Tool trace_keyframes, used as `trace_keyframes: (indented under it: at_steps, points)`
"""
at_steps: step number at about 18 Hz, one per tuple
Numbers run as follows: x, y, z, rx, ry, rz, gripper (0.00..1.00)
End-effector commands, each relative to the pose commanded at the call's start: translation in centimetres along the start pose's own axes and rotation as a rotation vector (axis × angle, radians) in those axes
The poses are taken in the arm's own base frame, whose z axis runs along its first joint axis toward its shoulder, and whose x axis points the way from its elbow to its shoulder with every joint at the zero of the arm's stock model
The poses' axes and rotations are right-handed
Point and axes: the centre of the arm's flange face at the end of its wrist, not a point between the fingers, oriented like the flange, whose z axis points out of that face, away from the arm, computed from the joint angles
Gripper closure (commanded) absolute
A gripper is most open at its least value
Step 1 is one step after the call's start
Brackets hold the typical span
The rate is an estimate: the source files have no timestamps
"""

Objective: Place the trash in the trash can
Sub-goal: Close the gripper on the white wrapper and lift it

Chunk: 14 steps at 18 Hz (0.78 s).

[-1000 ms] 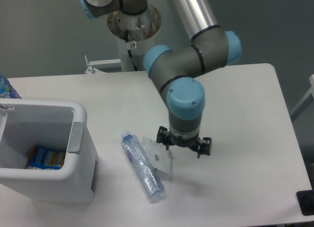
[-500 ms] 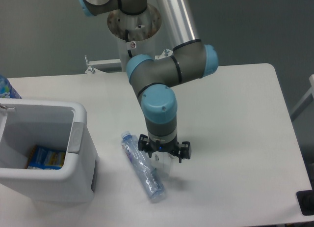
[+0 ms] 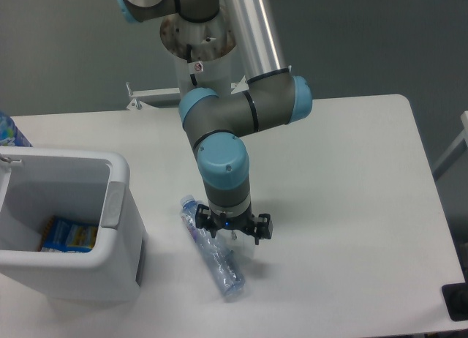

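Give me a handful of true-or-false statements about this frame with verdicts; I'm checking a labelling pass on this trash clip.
1. The crushed bottle lies on the table, outside the trash can. True.
2. The end effector is above the trash can. False: it is over the bottle and the white packet, to the right of the can.
3. Something blue and yellow already lies inside the trash can. True.
4. The bottle is lifted off the table. False: it lies flat on the tabletop.
5. The trash can has tipped over. False: it stands upright with its opening facing up.
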Motion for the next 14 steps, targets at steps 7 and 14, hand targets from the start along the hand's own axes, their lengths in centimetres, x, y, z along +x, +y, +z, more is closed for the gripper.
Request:
trace_keyframes:
  at_steps: [7,14]
  points:
    - [-0.09,-0.18,0.17,0.003,-0.001,-0.057,0.9]
    - [-0.2,-0.14,-0.53,0.013,-0.005,-0.057,1.0]
